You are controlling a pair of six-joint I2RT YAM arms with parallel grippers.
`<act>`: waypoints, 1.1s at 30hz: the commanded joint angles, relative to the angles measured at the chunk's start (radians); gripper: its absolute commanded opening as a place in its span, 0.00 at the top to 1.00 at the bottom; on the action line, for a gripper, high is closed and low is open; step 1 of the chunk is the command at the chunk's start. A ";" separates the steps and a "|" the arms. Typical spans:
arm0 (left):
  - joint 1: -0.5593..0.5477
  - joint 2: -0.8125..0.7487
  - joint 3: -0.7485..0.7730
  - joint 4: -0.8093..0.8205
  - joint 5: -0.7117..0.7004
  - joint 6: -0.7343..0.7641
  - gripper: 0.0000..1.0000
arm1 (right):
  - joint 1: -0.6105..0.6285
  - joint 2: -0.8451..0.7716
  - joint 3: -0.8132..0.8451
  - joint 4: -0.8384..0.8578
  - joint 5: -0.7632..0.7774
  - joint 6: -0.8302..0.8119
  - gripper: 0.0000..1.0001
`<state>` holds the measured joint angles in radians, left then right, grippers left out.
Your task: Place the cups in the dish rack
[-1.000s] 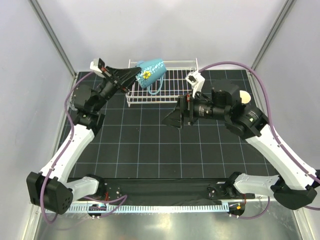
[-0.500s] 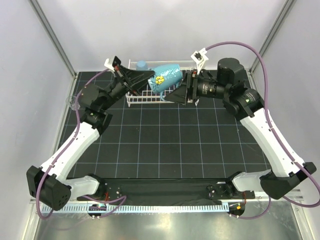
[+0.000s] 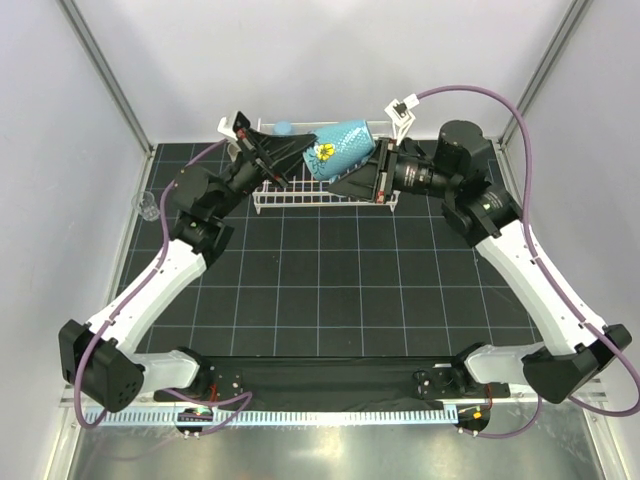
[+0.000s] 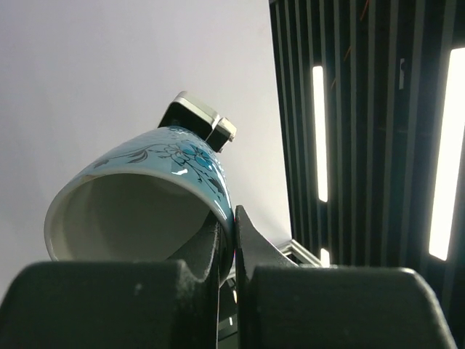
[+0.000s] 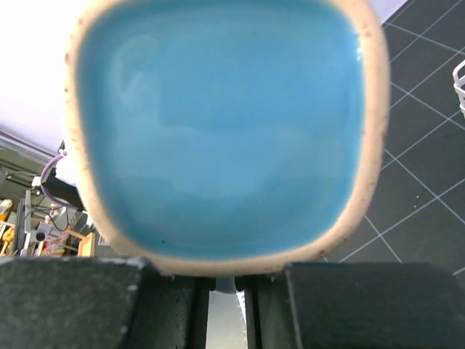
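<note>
Top view: teal mug (image 3: 340,150) tilted in air above dish rack (image 3: 300,203). Left gripper (image 3: 298,153) at its rim, right gripper (image 3: 345,184) near its base end. Light blue tumbler (image 3: 284,128) just behind, apparently in rack.

Left wrist: left gripper (image 4: 234,218) clamped on teal mug (image 4: 145,189) wall, one finger inside, one outside.

Right wrist: mug base (image 5: 218,123) fills view. Right gripper (image 5: 227,291) jaws nearly together beneath it (grasping handle or not, we cannot tell).

We judge handover or placing under way. We'd keep one firm grip, lower mug mouth-down clear of tumbler, and release only once rim rests on wires.
</note>
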<state>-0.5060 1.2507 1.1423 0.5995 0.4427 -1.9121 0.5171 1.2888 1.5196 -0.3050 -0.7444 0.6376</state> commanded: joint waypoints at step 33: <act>-0.031 -0.403 -0.100 -1.009 -0.187 0.476 0.03 | 0.012 -0.165 -0.127 -0.410 0.648 -0.311 0.96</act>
<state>-0.5346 0.8227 0.9379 -0.1761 0.2504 -1.6157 0.5262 1.1103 1.3617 -0.7849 -0.2424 0.3664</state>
